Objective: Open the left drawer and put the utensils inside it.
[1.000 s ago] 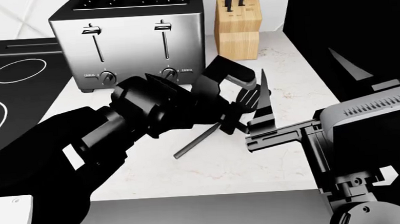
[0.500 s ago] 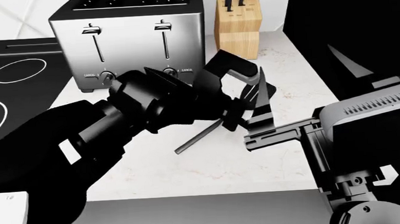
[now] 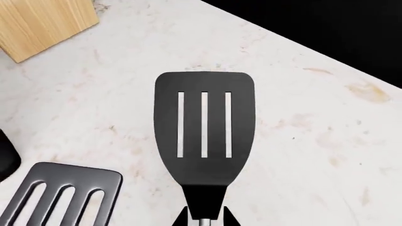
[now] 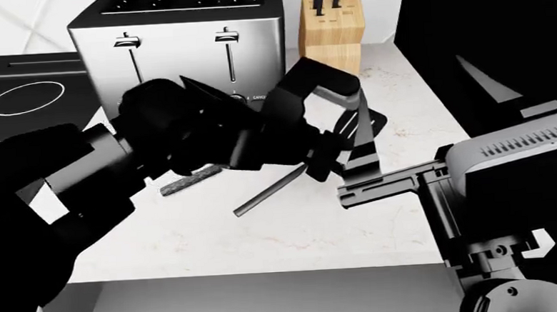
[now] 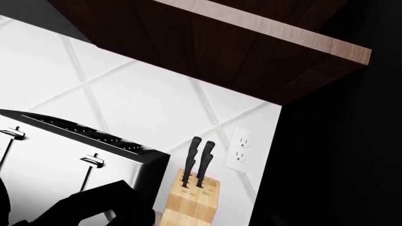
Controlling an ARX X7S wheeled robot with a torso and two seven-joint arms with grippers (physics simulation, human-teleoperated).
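Black spatula (image 3: pixel 204 129) — flat black head, three long slots, rounded corners, narrowing to a neck with a thin steel handle. The left tool (image 4: pixel 340 149) pinches it at that neck, head over the pale speckled worktop (image 3: pixel 301 141). Grey spatula head (image 3: pixel 63 195) — slotted metal — sits just beside it; its knurled dark handle (image 4: pixel 190 180) lies on the worktop in front of the toaster (image 4: pixel 178 50). Knife block (image 4: pixel 331 35) stands behind. Right tool (image 4: pixel 362 187): cannot tell if spread or pressed together.
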